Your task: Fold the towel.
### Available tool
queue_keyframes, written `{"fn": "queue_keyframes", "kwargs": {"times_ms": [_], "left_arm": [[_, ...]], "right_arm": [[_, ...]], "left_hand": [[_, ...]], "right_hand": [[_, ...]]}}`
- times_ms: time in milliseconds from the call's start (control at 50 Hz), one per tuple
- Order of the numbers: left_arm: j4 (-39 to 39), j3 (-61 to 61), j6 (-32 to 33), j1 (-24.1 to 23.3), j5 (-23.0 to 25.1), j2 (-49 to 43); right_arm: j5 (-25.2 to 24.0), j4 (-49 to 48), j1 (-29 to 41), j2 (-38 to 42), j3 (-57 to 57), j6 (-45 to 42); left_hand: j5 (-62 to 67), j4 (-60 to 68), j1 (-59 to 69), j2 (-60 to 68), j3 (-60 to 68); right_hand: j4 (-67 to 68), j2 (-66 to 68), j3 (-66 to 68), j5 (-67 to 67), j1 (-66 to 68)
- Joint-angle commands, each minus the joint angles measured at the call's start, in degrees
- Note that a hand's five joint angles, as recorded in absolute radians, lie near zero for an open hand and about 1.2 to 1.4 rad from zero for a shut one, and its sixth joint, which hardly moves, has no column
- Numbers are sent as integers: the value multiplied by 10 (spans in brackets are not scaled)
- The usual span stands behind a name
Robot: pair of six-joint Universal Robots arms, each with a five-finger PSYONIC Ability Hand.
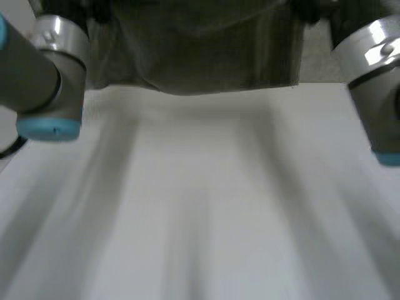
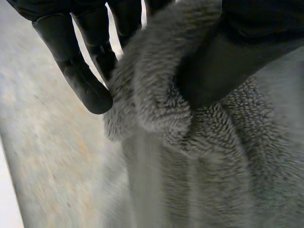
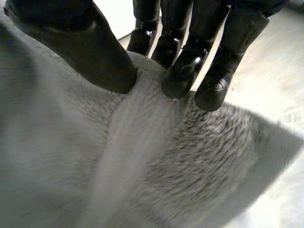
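White worktop (image 1: 206, 206) stretches across the head view, and the grey towel (image 1: 200, 50) hangs across its far side between the left arm (image 1: 44, 75) and the right arm (image 1: 375, 69). The wrist views add the grips. The left hand (image 2: 83, 78) pinches a bunched fold between thumb and fingers, and the right hand (image 3: 88, 50) pinches the cloth's edge likewise. Up close, the towel's pile is thick and fuzzy.
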Motion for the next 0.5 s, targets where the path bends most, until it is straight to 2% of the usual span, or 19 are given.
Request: {"fn": "queue_keyframes", "kwargs": {"times_ms": [20,140,180,240,320,440,480,500], "left_arm": [[-16,-203,25,-9,45,36],[-21,-306,93,-14,53,42],[-20,-364,147,-12,51,40],[-21,-407,187,-11,50,42],[-21,-443,200,-17,49,43],[-66,-458,200,-55,49,64],[-109,-458,200,-62,50,98],[-109,-458,200,-62,50,98]], "right_arm": [[-30,156,26,49,21,-57],[-30,192,25,56,77,-113],[-25,213,24,73,110,-152],[-22,240,22,92,137,-192],[-20,271,16,96,158,-234],[-21,284,15,92,185,-253],[-20,283,14,85,196,-252],[-20,284,14,81,203,-252]], "left_hand": [[-135,-72,1,-50,-83],[-145,-82,-9,-60,-93],[-170,-107,-34,-85,-118],[-174,-111,-38,-88,-122],[-197,-135,-62,-112,-145],[-335,-273,-200,-250,-283],[-464,-402,-329,-379,-412],[-465,-402,-329,-379,-413]], "right_hand": [[38,41,35,31,53],[38,41,35,31,53],[38,41,35,31,53],[38,41,35,31,53],[38,41,35,31,53],[38,41,35,31,53],[38,41,35,31,53],[38,41,35,31,53]]}}
